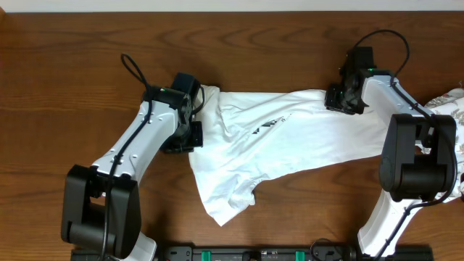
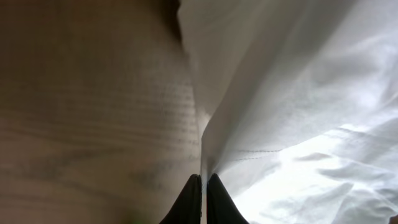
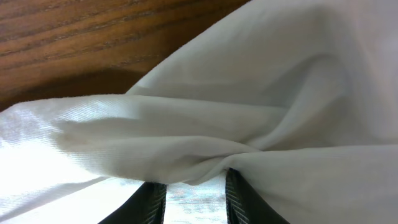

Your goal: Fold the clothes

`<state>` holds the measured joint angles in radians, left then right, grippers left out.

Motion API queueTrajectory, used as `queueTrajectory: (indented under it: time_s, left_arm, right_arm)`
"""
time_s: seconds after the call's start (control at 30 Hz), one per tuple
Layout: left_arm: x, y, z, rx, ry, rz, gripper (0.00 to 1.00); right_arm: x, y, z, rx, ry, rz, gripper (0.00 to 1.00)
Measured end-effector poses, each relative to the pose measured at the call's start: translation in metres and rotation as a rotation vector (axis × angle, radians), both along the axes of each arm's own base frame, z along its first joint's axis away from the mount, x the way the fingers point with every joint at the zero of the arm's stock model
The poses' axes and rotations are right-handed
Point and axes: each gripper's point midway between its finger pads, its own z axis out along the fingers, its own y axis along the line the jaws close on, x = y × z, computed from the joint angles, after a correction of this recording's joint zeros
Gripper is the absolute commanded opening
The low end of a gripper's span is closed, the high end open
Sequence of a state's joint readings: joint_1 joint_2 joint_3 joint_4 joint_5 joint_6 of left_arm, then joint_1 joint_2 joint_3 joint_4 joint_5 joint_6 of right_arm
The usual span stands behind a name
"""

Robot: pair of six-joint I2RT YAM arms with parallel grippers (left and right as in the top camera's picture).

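Note:
The clothes (image 1: 304, 130), a white T-shirt with a small dark chest graphic (image 1: 270, 125), lie rumpled across the middle of the wooden table (image 1: 72, 72), stretched between both arms. My left gripper (image 1: 197, 110) is partway down the shirt's left edge. In the left wrist view this gripper (image 2: 204, 180) is shut on a thin edge of the shirt (image 2: 298, 124). My right gripper (image 1: 341, 98) is at the shirt's upper right corner. In the right wrist view its fingers (image 3: 196, 177) stand a little apart in bunched fabric (image 3: 249, 93) that covers their tips.
A white cloth printed with grey leaves (image 1: 451, 109) lies at the right edge, behind the right arm. Bare wood shows left of the shirt and along the back. A black rail (image 1: 254, 254) runs along the front edge.

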<state>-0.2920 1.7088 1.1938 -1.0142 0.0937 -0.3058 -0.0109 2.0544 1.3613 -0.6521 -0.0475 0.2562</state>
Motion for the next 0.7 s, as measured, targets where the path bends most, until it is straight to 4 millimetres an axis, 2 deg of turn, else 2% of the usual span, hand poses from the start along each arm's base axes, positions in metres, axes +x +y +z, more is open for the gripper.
queueTrajectory:
  time_s: [0.4, 0.6, 0.7]
  left_arm:
    - [-0.035, 0.011, 0.004, 0.057, 0.144, 0.109, 0.06]
    - [-0.036, 0.008, 0.005, 0.046, 0.151, 0.127, 0.06]
    - [-0.025, 0.004, 0.003, 0.027, 0.106, 0.134, 0.07]
  right_arm:
    - [0.000, 0.000, 0.000, 0.000, 0.000, 0.000, 0.31]
    - [0.000, 0.000, 0.000, 0.000, 0.000, 0.000, 0.32]
    - [0.000, 0.000, 0.000, 0.000, 0.000, 0.000, 0.32]
